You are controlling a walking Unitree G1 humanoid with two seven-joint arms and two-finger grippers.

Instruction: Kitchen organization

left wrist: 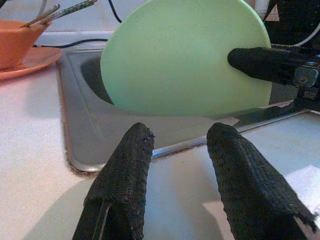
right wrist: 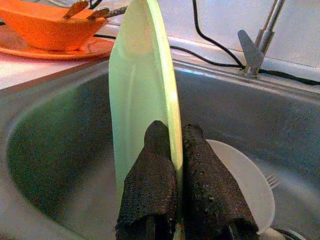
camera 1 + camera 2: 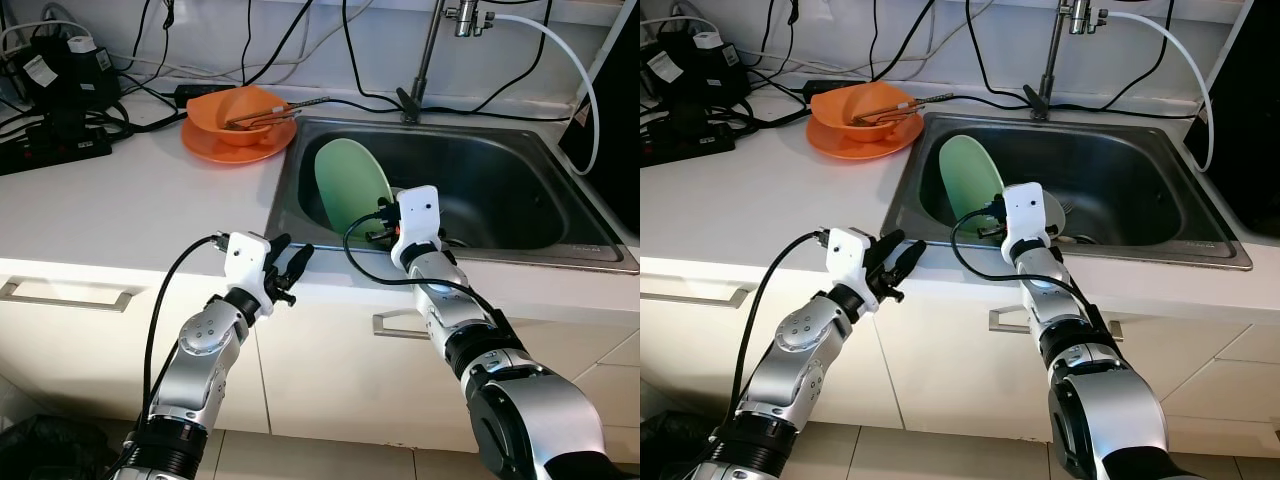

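A pale green plate (image 3: 350, 182) stands on edge inside the steel sink (image 3: 500, 150). My right gripper (image 2: 176, 165) is shut on the plate's near rim, one finger on each face. Under it on the sink floor lies a white plate (image 2: 247, 185) with a fork (image 2: 272, 180) beside it. My left gripper (image 3: 287, 266) hovers open over the counter's front edge, just left of the sink, fingers pointing at the green plate (image 1: 185, 55). An orange bowl (image 3: 240, 112) holding chopsticks (image 3: 275, 112) sits on an orange plate (image 3: 235, 147) at the back of the counter.
The faucet (image 3: 430, 50) rises behind the sink with a white hose (image 3: 570, 60) curving right. Black cables, a power strip (image 3: 55, 150) and chargers crowd the counter's back left. White counter (image 3: 130, 210) lies between them and me. Drawer handles (image 3: 65, 297) sit below.
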